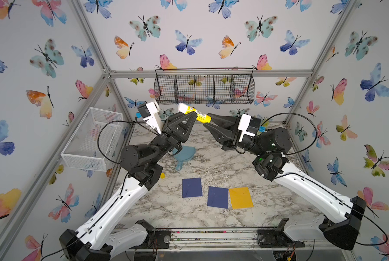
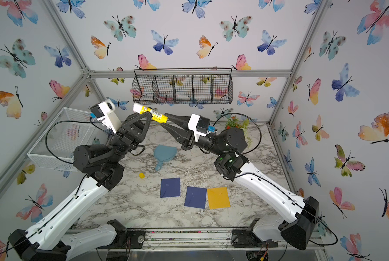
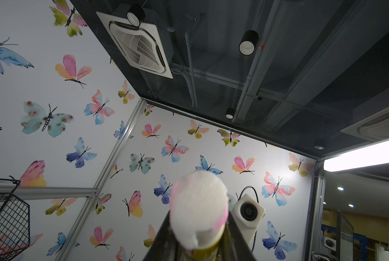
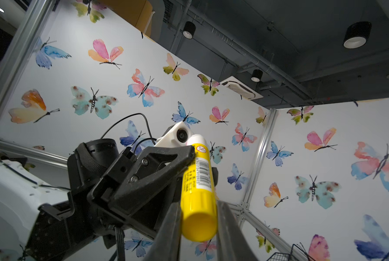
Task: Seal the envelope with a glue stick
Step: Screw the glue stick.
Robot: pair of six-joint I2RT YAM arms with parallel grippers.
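The glue stick (image 1: pixel 203 116) (image 2: pixel 157 116) is held high above the table, lying nearly level between both arms. My left gripper (image 1: pixel 190 114) (image 2: pixel 147 114) is shut on its middle, and the bare white glue end (image 3: pixel 199 203) sticks out past the fingers. My right gripper (image 1: pixel 206 122) (image 2: pixel 163 121) is shut on the yellow base end (image 4: pixel 198 217), with a jaw against each side. Its small yellow cap (image 1: pixel 162 175) (image 2: pixel 141 175) lies on the table. Two navy envelopes (image 1: pixel 191 187) (image 1: pixel 218 197) and a yellow envelope (image 1: pixel 241 197) lie flat near the front.
A blue handled dish (image 1: pixel 184 154) sits on the marble table under the grippers. A white mesh basket (image 1: pixel 91 140) hangs on the left wall, and a black wire basket (image 1: pixel 204 88) hangs on the back wall. A green plant (image 2: pixel 236 124) stands at the back right.
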